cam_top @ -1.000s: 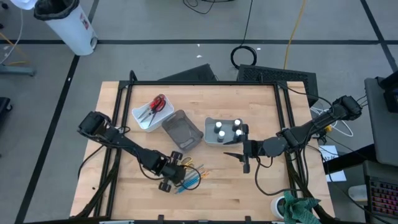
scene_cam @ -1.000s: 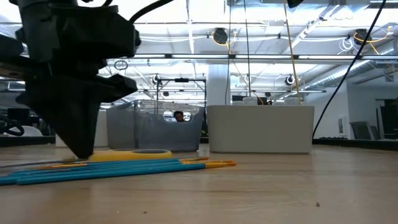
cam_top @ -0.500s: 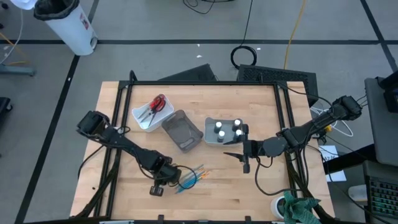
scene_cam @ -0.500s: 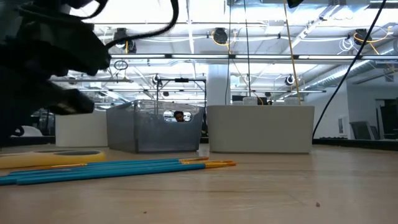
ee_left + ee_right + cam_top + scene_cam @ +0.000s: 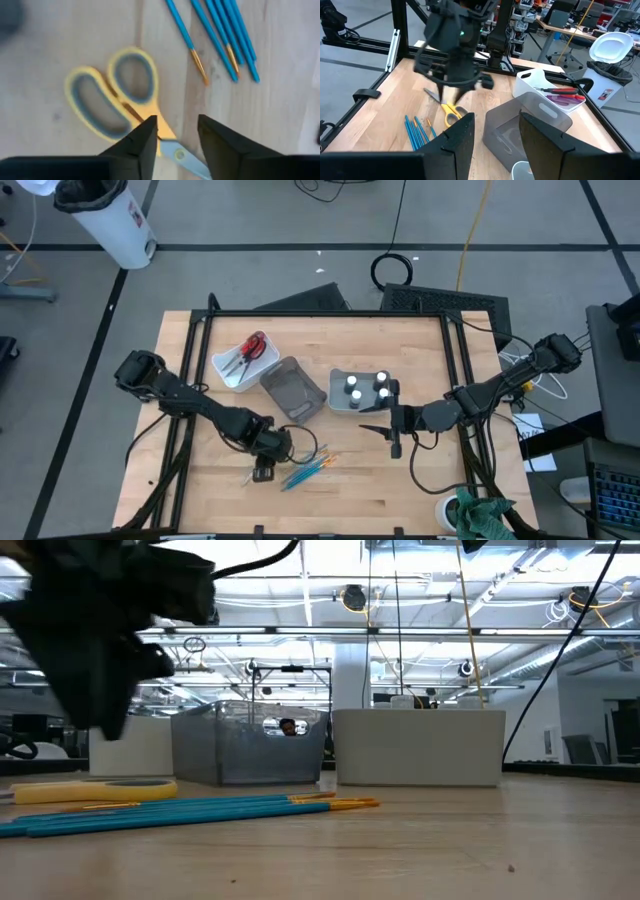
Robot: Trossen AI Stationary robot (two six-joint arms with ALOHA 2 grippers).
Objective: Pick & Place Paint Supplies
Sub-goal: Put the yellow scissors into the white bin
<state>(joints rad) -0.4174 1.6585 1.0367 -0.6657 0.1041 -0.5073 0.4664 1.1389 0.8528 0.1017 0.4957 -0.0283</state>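
On the left half of the wooden table (image 5: 420,490), a white bin (image 5: 232,372) holds the red scissors (image 5: 252,346) together with a darker-handled pair. Just beside it stands a clear grey bin (image 5: 293,390), tilted.

In front of these, the left gripper (image 5: 263,467) hangs over the near part of the table, pointing down. Its wrist view looks straight onto the yellow scissors (image 5: 117,107), which lie flat on the wood: the two finger loops are beyond the fingertips, and the pivot and pale blades show in the gap between the two dark fingers (image 5: 139,145). The fingers stand apart with the scissors between them; whether they touch them is hard to judge, but the scissors seem to rest on the table and not in a grip. From table height the yellow handle (image 5: 95,790) lies on the wood with the gripper raised above it.

Just to the right of the scissors, a bundle of blue brushes (image 5: 307,468) lies fanned out, close by but apart from the fingers.

Further right, a white tray (image 5: 340,392) carries four white-capped bottles (image 5: 368,387). The right gripper (image 5: 393,438) hovers just in front of that tray, fingers parted and empty.
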